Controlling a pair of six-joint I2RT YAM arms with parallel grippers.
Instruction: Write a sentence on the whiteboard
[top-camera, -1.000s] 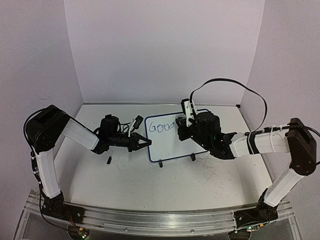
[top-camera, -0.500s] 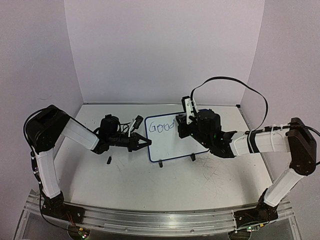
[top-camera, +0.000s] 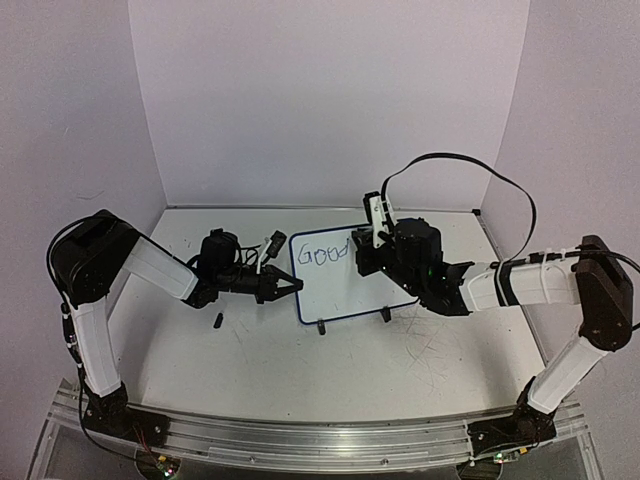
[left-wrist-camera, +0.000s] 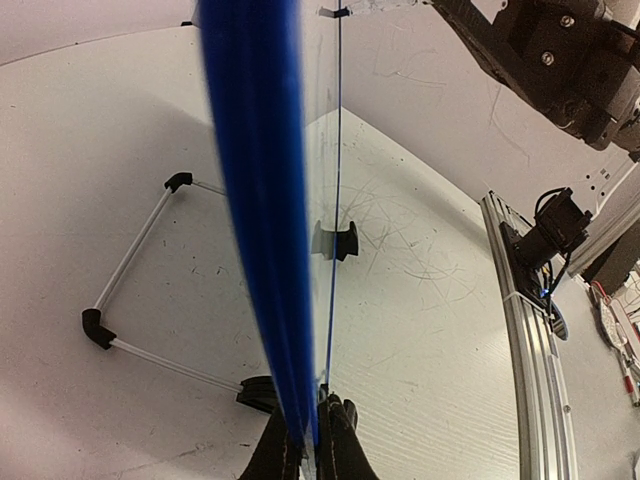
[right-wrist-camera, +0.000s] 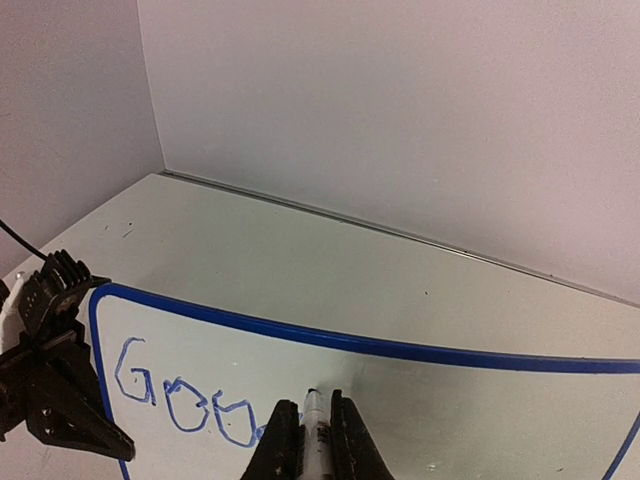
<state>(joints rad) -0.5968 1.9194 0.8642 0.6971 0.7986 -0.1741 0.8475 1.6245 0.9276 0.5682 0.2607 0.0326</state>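
Observation:
The whiteboard stands on the table on its two black feet, blue frame round it. My left gripper is shut on its left edge; in the left wrist view the blue frame runs edge-on up from between the fingers of that gripper. My right gripper is shut on a white marker, whose tip touches the board. The sentence reads "Good" in blue, the last letter just left of the right gripper. In the top view the lettering sits at the board's upper left.
A small black cap lies on the table in front of the left arm. A thin wire stand with black corners lies behind the board. The board's feet rest on scratched tabletop. A black cable loops above the right arm.
My right gripper with the marker has shifted slightly up along the board. The left gripper and the board have not moved.

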